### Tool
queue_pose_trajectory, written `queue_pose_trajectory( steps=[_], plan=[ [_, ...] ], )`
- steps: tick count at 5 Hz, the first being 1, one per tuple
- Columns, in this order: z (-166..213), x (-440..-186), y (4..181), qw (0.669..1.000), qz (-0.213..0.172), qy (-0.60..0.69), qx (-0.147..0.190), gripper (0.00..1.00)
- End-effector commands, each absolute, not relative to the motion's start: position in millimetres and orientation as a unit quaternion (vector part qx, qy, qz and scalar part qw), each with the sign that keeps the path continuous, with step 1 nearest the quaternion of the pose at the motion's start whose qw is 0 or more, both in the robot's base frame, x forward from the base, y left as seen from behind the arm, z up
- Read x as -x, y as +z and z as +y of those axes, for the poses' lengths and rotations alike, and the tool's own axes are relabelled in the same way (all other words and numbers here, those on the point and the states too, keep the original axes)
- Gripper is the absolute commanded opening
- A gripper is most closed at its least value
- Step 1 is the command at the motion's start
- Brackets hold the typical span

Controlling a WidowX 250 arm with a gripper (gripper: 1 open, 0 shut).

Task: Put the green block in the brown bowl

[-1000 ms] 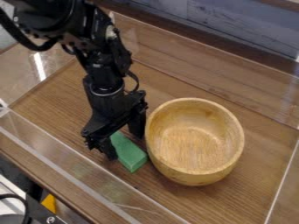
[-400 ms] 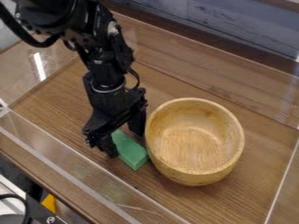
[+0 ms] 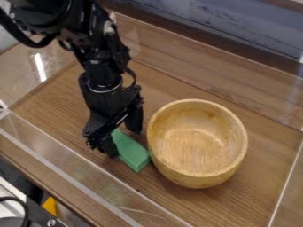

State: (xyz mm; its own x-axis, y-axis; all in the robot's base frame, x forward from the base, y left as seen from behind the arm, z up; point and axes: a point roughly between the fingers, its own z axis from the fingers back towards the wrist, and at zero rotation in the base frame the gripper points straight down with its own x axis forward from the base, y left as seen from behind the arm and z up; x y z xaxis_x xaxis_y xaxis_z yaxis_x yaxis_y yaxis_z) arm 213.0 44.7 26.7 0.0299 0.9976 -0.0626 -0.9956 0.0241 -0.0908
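Fingers [image 3: 113,133] spread over wooden table [image 3: 53,111]

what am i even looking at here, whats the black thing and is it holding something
The black thing is a robot arm ending in a gripper, a two-fingered claw that points down at the table. There is one picture, taken from a camera in front and above, looking down at an angle. On the wooden table lie a small green block and, just to its right, a round wooden brown bowl, which is empty. A clear wall runs along the near edge. The claw is open and low over the upper end of the block, fingers either side, but it is not gripping it yet: the block lies on the table.
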Motion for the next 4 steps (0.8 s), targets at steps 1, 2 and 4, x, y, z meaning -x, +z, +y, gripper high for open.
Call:
queue_pose_trajectory(
  steps=[1, 2, 4],
  plan=[
    [36.5, -214.8, 33.6, 0.707, -0.03, 0.704, 0.063, 1.0],
    [24.6, -212.8, 31.9, 0.701, -0.033, 0.709, 0.063, 1.0],
    [23.4, -215.8, 22.3, 0.667, -0.034, 0.742, 0.061, 0.0]
  ],
)
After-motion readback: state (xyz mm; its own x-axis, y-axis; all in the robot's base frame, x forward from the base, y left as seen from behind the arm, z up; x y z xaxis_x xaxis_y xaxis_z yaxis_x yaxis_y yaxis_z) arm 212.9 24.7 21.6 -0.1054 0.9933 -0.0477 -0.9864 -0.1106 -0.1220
